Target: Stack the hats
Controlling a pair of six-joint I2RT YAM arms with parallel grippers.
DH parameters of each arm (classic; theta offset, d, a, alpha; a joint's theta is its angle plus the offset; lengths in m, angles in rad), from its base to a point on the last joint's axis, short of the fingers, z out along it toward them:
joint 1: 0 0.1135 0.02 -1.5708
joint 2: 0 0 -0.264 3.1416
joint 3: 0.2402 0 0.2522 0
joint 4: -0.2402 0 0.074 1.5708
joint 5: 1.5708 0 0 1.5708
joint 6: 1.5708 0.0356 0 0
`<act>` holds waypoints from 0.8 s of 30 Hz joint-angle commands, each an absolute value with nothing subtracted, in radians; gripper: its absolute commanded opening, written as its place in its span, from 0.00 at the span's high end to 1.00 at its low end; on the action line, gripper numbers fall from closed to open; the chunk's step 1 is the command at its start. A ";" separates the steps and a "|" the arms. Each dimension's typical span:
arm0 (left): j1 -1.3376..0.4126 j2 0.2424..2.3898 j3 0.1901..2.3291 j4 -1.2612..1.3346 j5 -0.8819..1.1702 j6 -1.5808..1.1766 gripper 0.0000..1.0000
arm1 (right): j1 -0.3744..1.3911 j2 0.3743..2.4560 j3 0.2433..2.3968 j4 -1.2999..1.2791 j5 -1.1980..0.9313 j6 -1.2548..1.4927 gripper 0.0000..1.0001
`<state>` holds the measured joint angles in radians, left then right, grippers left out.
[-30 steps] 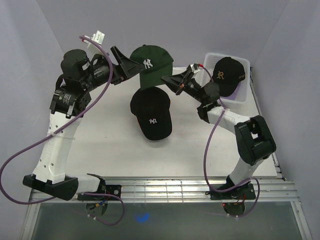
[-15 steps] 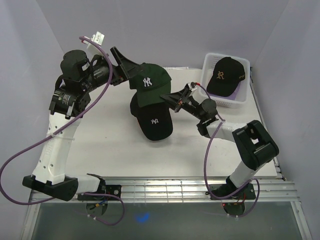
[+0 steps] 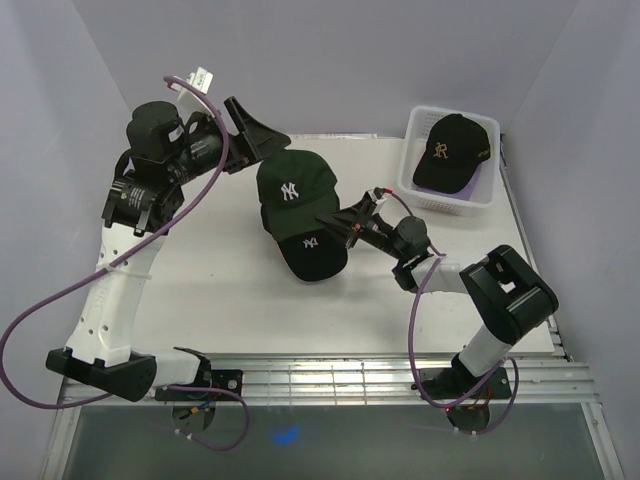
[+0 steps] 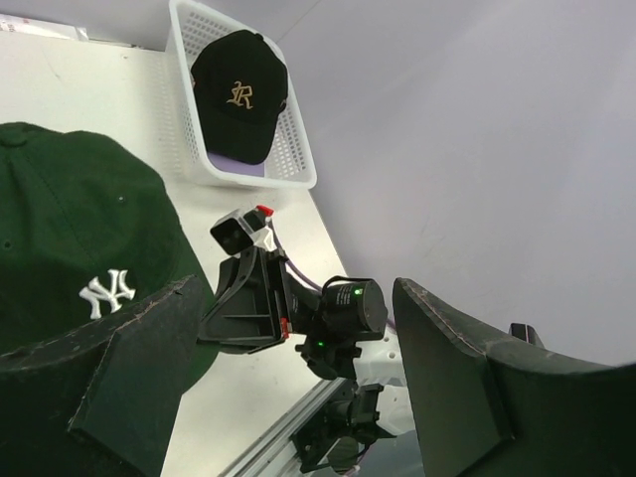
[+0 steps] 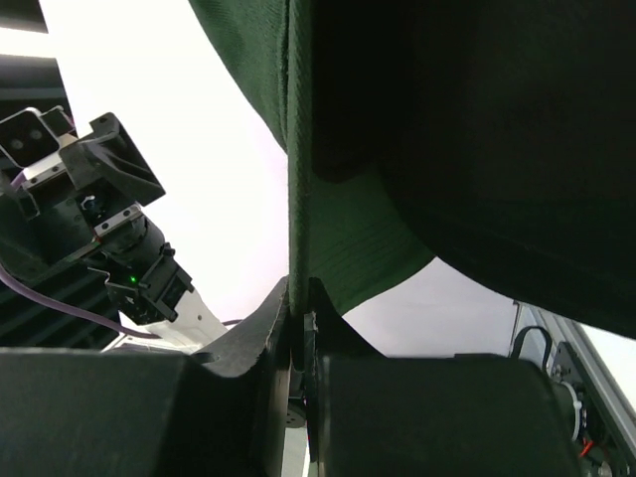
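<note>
One lavender hat (image 4: pixel 235 170), perhaps, beneath the basket's (image 4: pixel 187 127) black hat (image 4: pixel 238 94).

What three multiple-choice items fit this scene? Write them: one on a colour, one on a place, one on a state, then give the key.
1. The cap in the basket has a logo that is:
A gold
B red
C blue

2. The green cap is:
A in the basket
B over the black NY cap
C under the black NY cap

3. The right gripper is:
A open and empty
B shut on the basket
C shut on the green cap

Key:
1 A, gold stitching shows in the top and left wrist views.
2 B, the top view shows the green cap covering part of that cap from above.
3 C, the right wrist view shows green cloth pinched between closed jaws.
</note>
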<state>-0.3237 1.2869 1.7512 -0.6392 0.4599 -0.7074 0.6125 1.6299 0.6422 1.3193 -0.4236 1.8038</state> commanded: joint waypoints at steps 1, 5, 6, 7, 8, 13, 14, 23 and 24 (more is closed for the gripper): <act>-0.322 1.278 1.741 -0.641 0.454 -0.692 0.13 | 0.632 1.647 0.624 1.747 -0.403 1.835 0.92; -0.321 1.276 1.727 -0.641 0.451 -0.684 0.13 | 0.646 1.651 0.624 1.769 -0.399 1.838 0.92; -0.321 1.276 1.726 -0.641 0.449 -0.684 0.13 | 0.647 1.649 0.624 1.770 -0.399 1.836 0.92; -0.322 1.275 1.724 -0.640 0.449 -0.683 0.13 | 0.647 1.648 0.626 1.773 -0.399 1.838 0.92; -0.322 1.276 1.721 -0.640 0.448 -0.681 0.13 | 0.647 1.646 0.629 1.778 -0.396 1.838 0.92; -0.321 1.284 1.720 -0.640 0.449 -0.678 0.13 | 0.649 1.646 0.689 1.781 -0.417 1.838 0.92; -0.321 1.285 1.721 -0.641 0.448 -0.678 0.13 | 0.649 1.655 0.702 1.778 -0.420 1.842 0.92; -0.321 1.285 1.721 -0.652 0.439 -0.666 0.13 | 0.650 1.700 0.775 1.844 -0.426 1.884 0.92; -0.321 1.285 1.721 -0.652 0.437 -0.666 0.13 | 0.650 1.698 0.775 1.850 -0.423 1.884 0.92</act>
